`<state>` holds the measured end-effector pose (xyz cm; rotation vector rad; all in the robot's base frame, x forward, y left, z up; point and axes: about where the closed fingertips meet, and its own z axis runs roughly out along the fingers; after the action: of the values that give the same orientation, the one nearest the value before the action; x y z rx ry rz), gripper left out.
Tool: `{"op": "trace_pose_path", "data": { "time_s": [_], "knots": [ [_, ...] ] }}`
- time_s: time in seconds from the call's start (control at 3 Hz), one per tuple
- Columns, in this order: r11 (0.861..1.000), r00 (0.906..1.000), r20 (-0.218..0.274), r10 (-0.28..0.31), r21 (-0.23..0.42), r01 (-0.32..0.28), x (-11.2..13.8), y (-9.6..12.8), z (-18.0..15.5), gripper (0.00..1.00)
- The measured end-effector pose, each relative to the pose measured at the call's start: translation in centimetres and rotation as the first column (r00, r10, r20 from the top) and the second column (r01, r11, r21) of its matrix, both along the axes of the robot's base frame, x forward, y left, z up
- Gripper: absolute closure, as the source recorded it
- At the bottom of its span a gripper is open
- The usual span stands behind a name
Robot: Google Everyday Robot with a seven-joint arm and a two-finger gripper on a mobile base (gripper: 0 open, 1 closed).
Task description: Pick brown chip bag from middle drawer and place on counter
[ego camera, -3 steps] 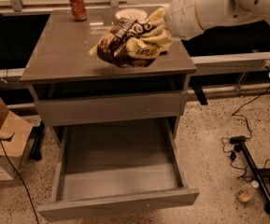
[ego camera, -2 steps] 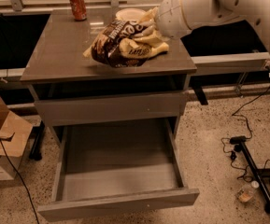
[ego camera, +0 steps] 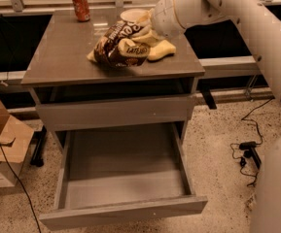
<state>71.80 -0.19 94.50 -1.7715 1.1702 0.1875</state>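
The brown chip bag (ego camera: 119, 45) is at the middle of the counter (ego camera: 57, 57), its lower end touching or just above the surface. My gripper (ego camera: 147, 39) reaches in from the upper right and is shut on the bag's right side, with a pale yellow sponge beside it. The middle drawer (ego camera: 125, 178) is pulled fully open below and holds nothing. The drawer front (ego camera: 115, 111) above it is closed.
A red soda can (ego camera: 80, 6) stands at the counter's back left. A white bowl (ego camera: 132, 14) sits at the back, behind the bag. A cardboard box (ego camera: 1, 147) is on the floor at left, and cables (ego camera: 247, 152) lie on the floor at right.
My gripper has carried the bag leftward and a little lower over the counter, towards its middle. The drawer has not moved.
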Motion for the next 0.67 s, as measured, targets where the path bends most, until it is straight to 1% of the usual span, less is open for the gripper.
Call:
{"op": "trace_pose_path", "data": {
  "time_s": [0.33, 0.67],
  "knots": [
    [1.0, 0.9996, -0.024, 0.016, -0.006, -0.016, 2.6, 1.5, -1.4, 0.83],
    [1.0, 0.9964, -0.08, 0.029, -0.008, -0.029, 5.0, 3.5, -3.9, 0.6]
  ]
}}
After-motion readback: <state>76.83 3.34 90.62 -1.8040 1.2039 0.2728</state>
